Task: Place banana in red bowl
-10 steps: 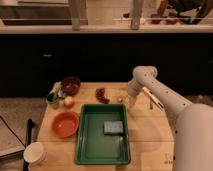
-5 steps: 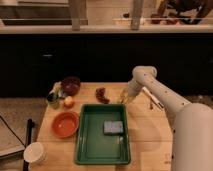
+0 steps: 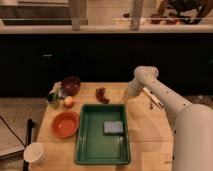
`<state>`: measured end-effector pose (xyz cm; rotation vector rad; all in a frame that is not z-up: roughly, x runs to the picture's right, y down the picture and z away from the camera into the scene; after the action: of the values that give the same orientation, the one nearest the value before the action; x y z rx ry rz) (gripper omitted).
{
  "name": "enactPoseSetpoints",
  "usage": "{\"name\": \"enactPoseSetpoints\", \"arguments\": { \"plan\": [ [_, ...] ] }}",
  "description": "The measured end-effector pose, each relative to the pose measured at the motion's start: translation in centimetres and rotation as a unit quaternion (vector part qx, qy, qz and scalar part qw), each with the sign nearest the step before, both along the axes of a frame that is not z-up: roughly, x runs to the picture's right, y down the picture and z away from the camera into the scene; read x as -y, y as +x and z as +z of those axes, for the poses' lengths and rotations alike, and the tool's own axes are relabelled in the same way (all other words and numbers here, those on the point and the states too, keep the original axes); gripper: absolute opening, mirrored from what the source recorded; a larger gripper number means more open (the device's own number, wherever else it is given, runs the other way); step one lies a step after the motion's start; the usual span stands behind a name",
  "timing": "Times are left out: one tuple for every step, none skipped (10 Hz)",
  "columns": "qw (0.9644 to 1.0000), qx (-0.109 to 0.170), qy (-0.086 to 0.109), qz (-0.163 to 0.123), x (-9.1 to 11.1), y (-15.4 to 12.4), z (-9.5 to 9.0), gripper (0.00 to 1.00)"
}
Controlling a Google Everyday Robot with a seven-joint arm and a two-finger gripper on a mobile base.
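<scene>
Pincer (image 3: 125, 98) at far right corner of the tray (image 3: 95, 146), nearly shut. A poor grip could drop the banana short of the red bowl (image 3: 66, 123) left of it.

This looks like a kitchen or canteen: a long dark-fronted counter (image 3: 95, 57) behind my light wooden table (image 3: 150, 132), which holds a round red bowl (image 3: 66, 124). My gripper (image 3: 125, 99) hovers over its far side.
</scene>
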<state>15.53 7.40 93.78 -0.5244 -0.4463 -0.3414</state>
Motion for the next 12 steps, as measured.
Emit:
{"name": "enactPoseSetpoints", "arguments": {
  "plan": [
    [1.0,-0.001,-0.001,0.001,-0.1,0.2,-0.1,0.0],
    [1.0,-0.001,0.0,0.002,-0.2,0.4,-0.2,0.0],
    [1.0,0.0,0.003,0.002,-0.1,0.4,-0.3,0.02],
    [1.0,0.003,0.007,0.002,0.1,0.2,-0.5,0.12],
    [0.9999,0.005,0.009,0.001,0.1,0.0,-0.6,0.19],
    [0.9999,0.006,0.012,0.001,0.2,-0.1,-0.8,0.29],
    [0.9999,0.007,0.014,0.002,0.3,-0.1,-0.9,0.42],
    [0.9999,0.007,0.015,0.002,0.4,-0.1,-1.0,0.5],
    [0.9999,0.007,0.015,0.001,0.4,-0.2,-1.0,0.6],
    [0.9998,0.008,0.016,0.0,0.5,-0.3,-1.0,0.7],
    [0.9998,0.008,0.016,-0.002,0.5,-0.5,-1.0,0.77],
    [0.9998,0.009,0.016,-0.003,0.6,-0.7,-1.0,0.8]
  ]
}}
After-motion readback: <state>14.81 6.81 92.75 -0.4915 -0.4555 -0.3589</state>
